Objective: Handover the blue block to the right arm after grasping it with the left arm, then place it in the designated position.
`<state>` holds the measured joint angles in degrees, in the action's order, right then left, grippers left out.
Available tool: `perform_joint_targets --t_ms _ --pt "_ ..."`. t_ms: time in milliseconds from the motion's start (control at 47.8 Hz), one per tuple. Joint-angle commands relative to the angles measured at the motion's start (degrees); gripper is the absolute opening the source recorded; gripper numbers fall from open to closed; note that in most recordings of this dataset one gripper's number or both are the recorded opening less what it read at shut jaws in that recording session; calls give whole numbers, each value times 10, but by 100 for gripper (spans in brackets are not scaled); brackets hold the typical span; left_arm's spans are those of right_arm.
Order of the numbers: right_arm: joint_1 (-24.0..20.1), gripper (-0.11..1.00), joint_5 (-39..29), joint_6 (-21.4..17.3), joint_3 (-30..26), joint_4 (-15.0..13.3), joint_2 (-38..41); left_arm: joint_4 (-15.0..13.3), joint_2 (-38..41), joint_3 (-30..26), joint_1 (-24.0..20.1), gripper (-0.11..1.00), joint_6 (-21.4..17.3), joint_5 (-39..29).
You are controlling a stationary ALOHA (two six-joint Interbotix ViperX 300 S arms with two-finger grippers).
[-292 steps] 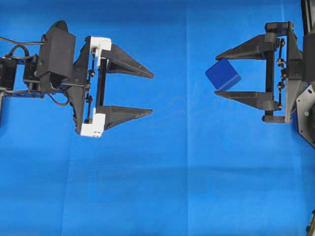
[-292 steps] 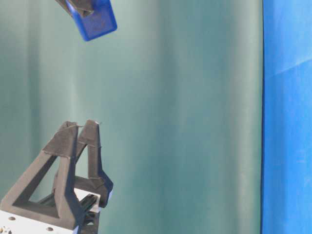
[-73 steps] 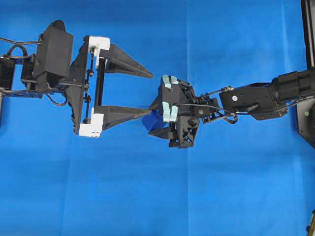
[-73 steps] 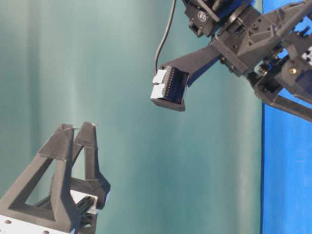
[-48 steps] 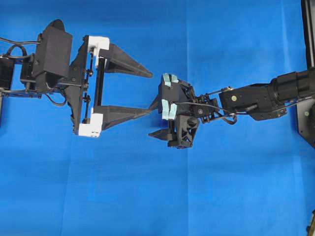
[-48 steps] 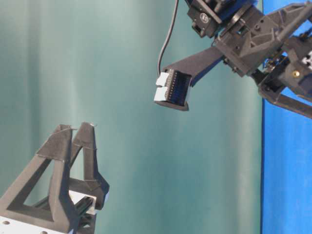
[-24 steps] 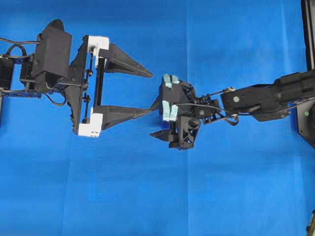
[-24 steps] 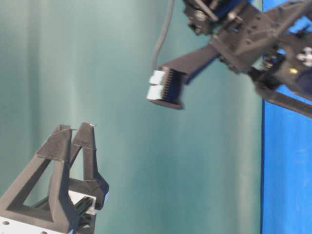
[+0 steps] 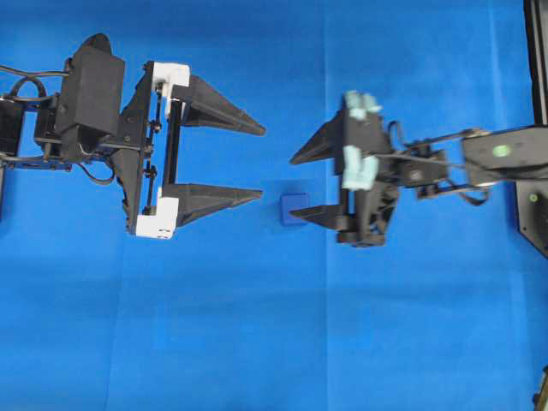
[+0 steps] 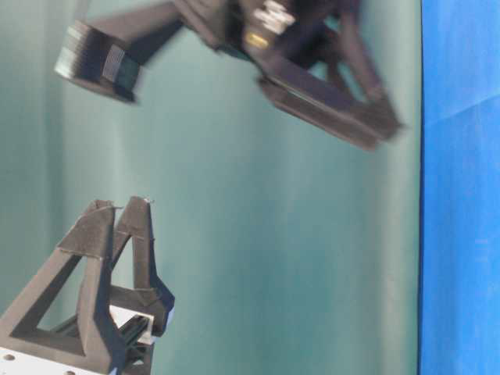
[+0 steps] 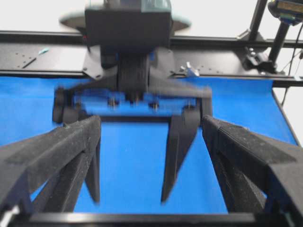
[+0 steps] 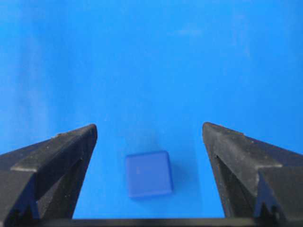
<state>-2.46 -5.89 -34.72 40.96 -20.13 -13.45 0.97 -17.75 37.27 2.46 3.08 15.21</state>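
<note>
Blue block (image 9: 294, 209) sits flat on the blue cloth (image 9: 257, 342), free of both arms, between the left gripper (image 9: 261, 163) and right gripper (image 9: 301, 187). Both sets of jaws are spread, empty. Block looks small, rigid, light, smooth-faced; I'd pinch two opposite flat sides, centred, since the rounded edges could slip.

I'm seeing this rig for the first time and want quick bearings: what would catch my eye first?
The small dark-blue cube lies alone on the bright blue cloth, in the gap between the two arms. The all-black right gripper hangs open just right of it, the cube between its fingers in the wrist view. The white-bracketed left gripper faces it from the left, wide open and empty.
</note>
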Motion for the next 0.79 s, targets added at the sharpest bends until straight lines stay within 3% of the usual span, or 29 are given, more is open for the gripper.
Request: perform_joint_targets --t_ms 0,481,773 --pt "-4 86 -17 1 0 -2 -48 1 -12 -5 2 92 0 3" --pt "-8 86 -56 3 57 -19 -234 2 -14 -5 2 92 0 3" --pt "-8 86 -69 4 59 -27 -242 1 -15 -5 2 92 0 3"
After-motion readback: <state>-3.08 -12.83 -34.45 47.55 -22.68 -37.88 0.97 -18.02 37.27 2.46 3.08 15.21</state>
